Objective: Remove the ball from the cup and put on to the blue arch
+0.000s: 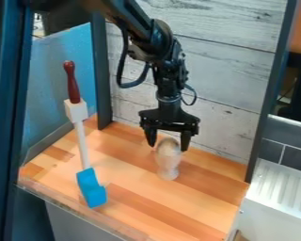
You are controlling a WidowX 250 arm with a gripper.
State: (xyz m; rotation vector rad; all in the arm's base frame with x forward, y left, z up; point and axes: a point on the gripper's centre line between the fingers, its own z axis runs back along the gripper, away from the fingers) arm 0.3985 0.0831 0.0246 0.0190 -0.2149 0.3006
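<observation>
Although the black claw (169,147) hangs with its fingers spread well apart, one either side of the smooth, rounded ball (169,144), I cannot tell if they touch it. The ball tops a pale, waisted cup (168,170), long axis upright, on the wood-grained surface (146,195), right of the notched blue arch (91,189).

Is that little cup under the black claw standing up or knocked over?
Upright: the cup stands with its base on the wooden surface, its body rising straight above.
</observation>
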